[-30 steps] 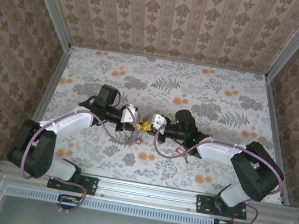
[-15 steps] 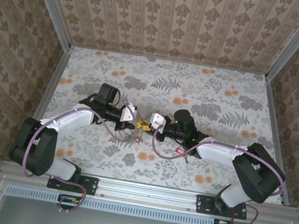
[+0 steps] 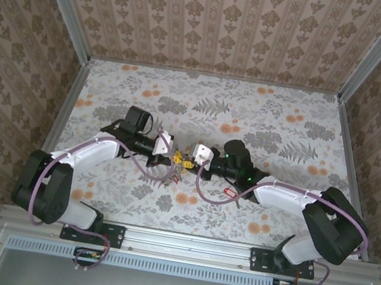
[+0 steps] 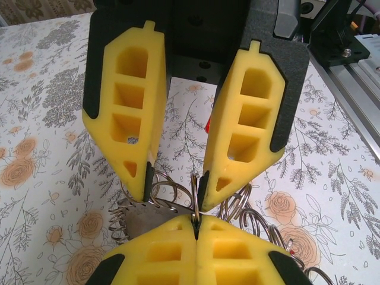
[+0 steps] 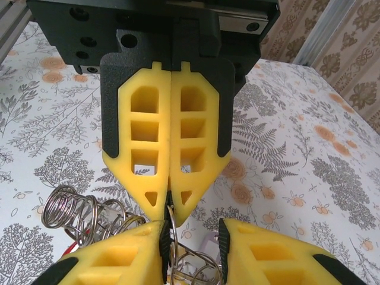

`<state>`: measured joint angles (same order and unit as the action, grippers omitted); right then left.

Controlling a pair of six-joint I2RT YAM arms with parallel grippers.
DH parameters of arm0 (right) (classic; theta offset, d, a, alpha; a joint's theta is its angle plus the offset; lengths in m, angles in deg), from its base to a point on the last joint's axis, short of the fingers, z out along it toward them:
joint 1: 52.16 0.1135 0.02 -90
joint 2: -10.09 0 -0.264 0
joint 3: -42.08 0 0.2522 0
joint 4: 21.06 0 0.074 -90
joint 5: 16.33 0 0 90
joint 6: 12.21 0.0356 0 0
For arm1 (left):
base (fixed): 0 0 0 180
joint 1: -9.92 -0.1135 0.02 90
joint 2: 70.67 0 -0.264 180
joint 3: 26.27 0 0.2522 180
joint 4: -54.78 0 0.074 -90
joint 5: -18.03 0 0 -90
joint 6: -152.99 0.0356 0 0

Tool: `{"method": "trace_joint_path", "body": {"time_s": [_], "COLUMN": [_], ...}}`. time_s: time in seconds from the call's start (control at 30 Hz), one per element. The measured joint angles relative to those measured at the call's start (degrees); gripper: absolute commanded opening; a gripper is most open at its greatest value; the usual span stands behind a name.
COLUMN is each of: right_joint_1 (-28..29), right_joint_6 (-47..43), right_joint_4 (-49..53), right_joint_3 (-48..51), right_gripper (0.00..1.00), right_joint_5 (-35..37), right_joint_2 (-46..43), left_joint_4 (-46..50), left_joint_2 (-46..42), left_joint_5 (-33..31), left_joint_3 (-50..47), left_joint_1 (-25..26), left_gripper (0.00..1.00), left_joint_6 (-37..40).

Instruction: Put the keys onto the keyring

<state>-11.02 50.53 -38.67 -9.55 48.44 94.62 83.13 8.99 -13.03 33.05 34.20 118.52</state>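
- Keyring (image 4: pixel 237 203): a coiled grey wire loop, raised over the middle of the desk (image 3: pixel 289 122) where the two grippers meet tip to tip.
- Left gripper: fingers together, pinching one thin strand of it that stands on edge.
- Right gripper: fingers apart, straddling that strand, which sits hard against one inner face, off centre.
- Red-tagged key (image 3: pixel 228 190): flat on the desk, nearer the right arm, so probably its pick.
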Motion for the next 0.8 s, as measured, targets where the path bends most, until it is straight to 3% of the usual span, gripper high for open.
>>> {"method": "trace_joint_path", "body": {"time_s": [0.37, 0.6, 0.8], "right_joint_1": [-0.26, -0.26, -0.26], "right_joint_6": [0.07, 0.57, 1.07], "right_joint_4": [0.70, 0.81, 0.72], "right_joint_3": [1.99, 1.99, 1.99], "right_gripper": [0.25, 0.14, 0.18], "right_joint_5": [0.00, -0.04, -0.20], "right_joint_2": [-1.38, -1.40, -1.40], "left_joint_4": [-0.15, -0.55, -0.92], "left_joint_2": [-0.81, -0.81, -0.81], "left_joint_5": [0.28, 0.28, 0.20], "left_joint_3": [-0.04, -0.04, -0.04], "left_joint_1": [0.00, 0.07, 0.07], "left_gripper": [0.00, 0.00, 0.00], "left_joint_6": [0.00, 0.00, 0.00]}}
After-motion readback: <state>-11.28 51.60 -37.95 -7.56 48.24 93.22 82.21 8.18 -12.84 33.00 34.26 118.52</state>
